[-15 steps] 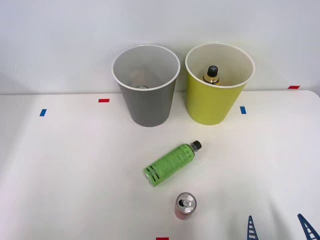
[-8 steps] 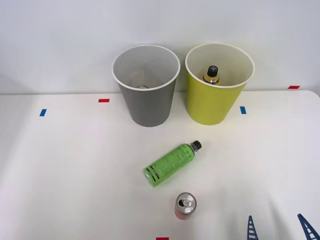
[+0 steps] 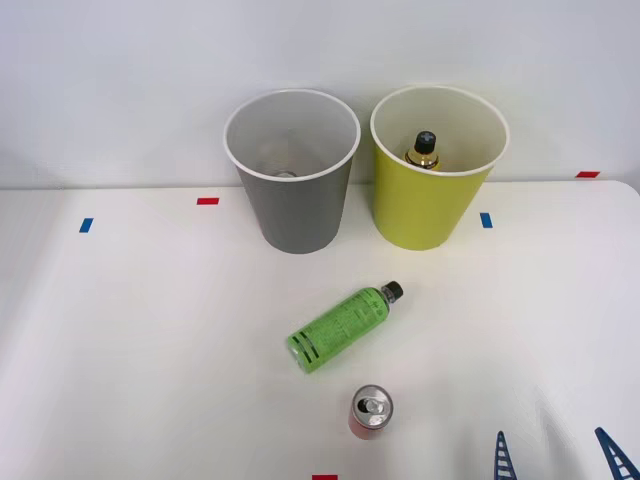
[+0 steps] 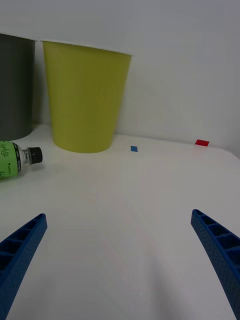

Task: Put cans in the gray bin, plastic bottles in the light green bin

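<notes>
— How many on the white counter [image 3: 130,330]?
— One small red can [image 3: 370,411] at six o'clock, one slim green plastic bottle [image 3: 340,328] lying centre. Another black-capped bottle [image 3: 423,150] inside the yellow-green bin [image 3: 425,205], beside the gray bin [image 3: 295,210].
— The claw [image 4: 120,260]?
— Spread wide, empty.

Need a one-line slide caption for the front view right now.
Open right end effector waits near a red can and green bottle lying before the gray bin and light green bin.
</notes>
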`<state>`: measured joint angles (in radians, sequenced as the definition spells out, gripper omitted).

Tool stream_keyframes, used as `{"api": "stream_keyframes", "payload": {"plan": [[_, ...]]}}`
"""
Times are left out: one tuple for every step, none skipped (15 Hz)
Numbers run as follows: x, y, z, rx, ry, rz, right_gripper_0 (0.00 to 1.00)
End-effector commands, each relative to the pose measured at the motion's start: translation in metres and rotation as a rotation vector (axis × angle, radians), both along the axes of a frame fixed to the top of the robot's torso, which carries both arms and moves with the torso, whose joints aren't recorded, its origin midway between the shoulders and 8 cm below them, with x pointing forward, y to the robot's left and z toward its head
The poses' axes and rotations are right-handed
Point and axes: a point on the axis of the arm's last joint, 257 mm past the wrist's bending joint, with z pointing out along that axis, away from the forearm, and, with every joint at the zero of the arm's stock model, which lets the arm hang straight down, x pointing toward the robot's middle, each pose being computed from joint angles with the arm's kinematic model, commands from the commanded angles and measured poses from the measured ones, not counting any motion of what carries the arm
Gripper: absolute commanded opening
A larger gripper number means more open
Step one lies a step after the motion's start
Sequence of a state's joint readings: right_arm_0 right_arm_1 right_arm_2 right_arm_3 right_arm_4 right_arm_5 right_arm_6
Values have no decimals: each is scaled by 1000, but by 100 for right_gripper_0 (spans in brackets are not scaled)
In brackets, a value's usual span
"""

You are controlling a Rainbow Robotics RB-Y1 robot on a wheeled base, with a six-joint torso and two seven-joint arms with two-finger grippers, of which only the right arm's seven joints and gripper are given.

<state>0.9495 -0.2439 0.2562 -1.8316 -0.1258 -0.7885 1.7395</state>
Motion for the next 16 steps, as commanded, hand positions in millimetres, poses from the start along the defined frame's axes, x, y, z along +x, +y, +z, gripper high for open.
{"api": "stream_keyframes", "payload": {"plan": [[0,0,0,0,0,0,100],[0,0,0,0,0,0,100],[0,0,0,0,0,0,100],[0,0,0,0,0,0,100],[0,0,0,0,0,0,100],[0,0,0,0,0,0,100],[0,0,0,0,0,0,100],[0,0,0,0,0,0,100],[0,0,0,0,0,0,100],[0,0,0,0,0,0,100],[0,0,0,0,0,0,100],[0,0,0,0,0,0,100],[0,0,0,0,0,0,100],[0,0,0,0,0,0,100],[0,0,0,0,0,0,100],[0,0,0,0,0,0,100]]}}
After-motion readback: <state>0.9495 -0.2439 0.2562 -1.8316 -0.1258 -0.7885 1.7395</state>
